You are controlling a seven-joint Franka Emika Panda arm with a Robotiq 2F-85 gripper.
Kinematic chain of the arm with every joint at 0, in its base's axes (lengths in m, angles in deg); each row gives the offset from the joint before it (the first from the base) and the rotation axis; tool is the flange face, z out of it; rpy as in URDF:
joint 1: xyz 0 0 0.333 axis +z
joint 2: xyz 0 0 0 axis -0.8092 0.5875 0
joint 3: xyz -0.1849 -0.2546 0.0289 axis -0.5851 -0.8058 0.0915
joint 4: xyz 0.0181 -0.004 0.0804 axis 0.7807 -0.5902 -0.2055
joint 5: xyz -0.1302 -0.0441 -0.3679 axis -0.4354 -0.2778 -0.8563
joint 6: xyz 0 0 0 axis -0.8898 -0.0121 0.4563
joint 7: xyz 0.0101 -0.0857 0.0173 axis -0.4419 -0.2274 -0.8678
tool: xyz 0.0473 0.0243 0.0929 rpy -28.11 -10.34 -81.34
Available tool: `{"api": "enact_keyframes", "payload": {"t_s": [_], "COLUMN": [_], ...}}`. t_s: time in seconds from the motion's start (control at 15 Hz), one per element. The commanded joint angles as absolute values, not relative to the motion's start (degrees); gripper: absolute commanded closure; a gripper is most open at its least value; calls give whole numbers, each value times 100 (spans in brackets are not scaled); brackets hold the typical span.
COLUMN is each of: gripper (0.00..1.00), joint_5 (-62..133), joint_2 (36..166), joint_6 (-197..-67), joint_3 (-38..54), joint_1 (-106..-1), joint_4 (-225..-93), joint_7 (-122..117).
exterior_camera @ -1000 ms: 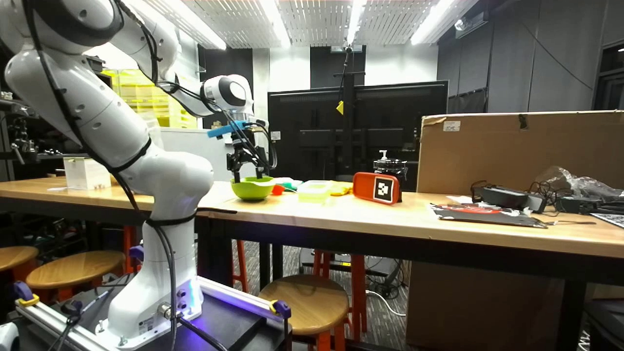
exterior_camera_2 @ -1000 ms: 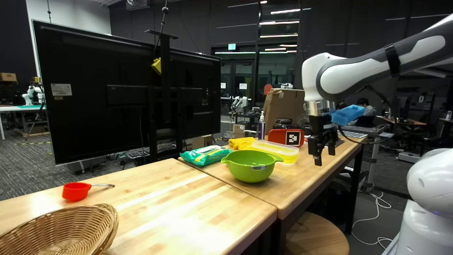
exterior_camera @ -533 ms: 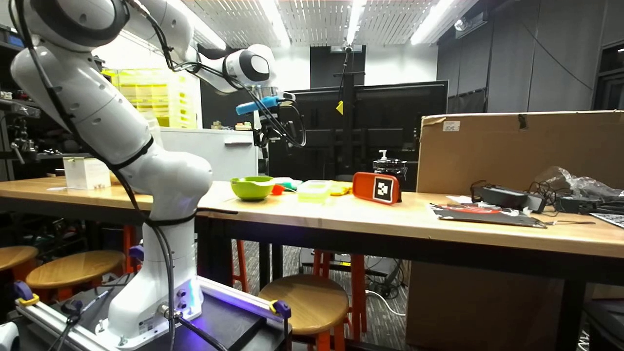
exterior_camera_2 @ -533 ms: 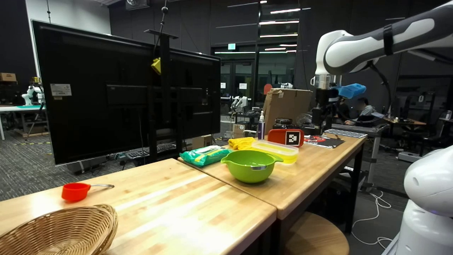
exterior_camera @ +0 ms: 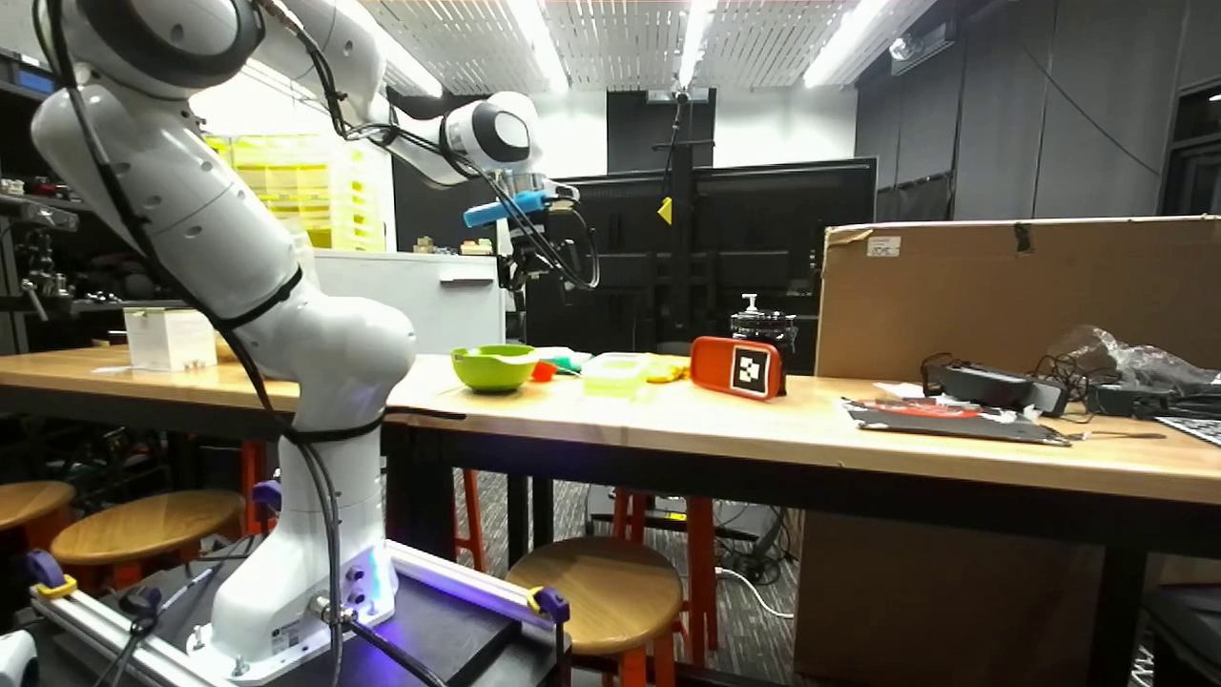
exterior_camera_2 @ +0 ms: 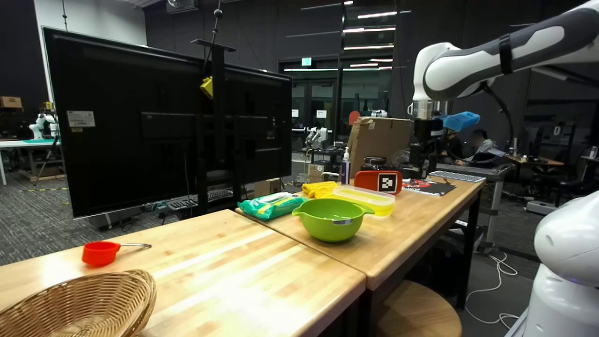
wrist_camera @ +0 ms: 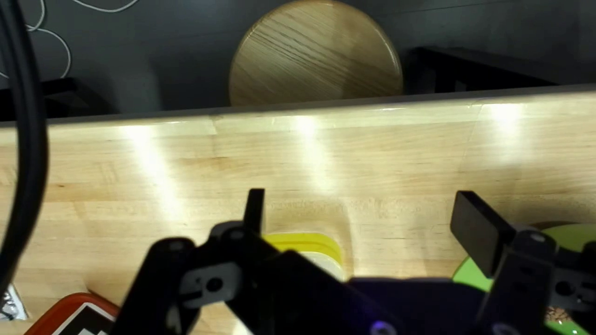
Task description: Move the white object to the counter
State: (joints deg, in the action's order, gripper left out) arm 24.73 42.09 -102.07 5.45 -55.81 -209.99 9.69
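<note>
Raised jaws — counter (exterior_camera: 706, 420) (lengthwise left-right)

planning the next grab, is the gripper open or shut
Open: in the wrist view the gripper has its fingers wide apart, with the counter showing between them.

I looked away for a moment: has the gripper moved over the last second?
Yes. The gripper rose: in an exterior view, it overlapped the unmoved green bowl; now it is higher up and farther right, clear of the bowl.
</note>
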Motion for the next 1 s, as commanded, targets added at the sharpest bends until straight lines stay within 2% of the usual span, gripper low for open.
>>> {"api": "enact_keyframes", "payload": {"t_s": [0.0, 0.67, 0.73, 0.93], "gripper": [0, 0, 0, 0], "joint_5": [2663, 3146, 3100, 3109], "joint_2": [4518, 5834, 5443, 5792], "joint_6": [-10249, -10372, -10446, -10443], "joint_3": [515, -10, 54, 54], "joint_1": [-5736, -6021, -6089, -6083], "joint_4": [-20657, -19167, -19613, -19288], "joint_7": [709, 843, 757, 769]}}
